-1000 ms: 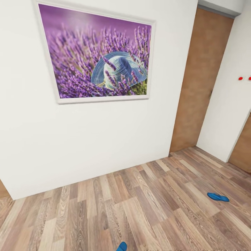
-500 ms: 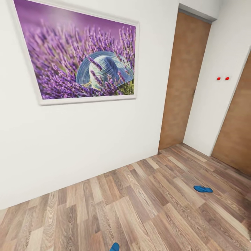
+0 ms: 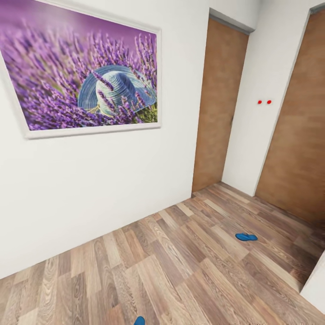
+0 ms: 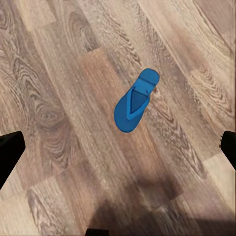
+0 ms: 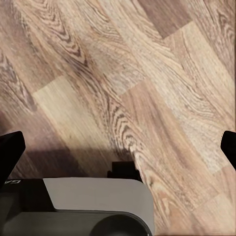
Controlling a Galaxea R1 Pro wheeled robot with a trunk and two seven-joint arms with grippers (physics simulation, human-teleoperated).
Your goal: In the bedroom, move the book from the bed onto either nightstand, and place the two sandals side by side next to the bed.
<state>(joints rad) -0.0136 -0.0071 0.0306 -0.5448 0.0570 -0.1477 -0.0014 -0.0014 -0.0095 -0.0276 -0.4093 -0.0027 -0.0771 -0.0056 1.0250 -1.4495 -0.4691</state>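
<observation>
Wood floor [image 3: 189, 271] lies open around both sandals [image 3: 246, 237]; tools spread wide.

Two blue sandals [image 3: 246, 237] [image 3: 139, 321] lie flat, well apart, on the wood-plank floor [image 3: 180, 262].

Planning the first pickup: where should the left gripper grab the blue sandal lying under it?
Judging from the left wrist view, the sandal lies flat, straps up, on the wood floor. Come straight down with the open left gripper and close the jaws across its narrow width, or pinch the thong straps.
</observation>
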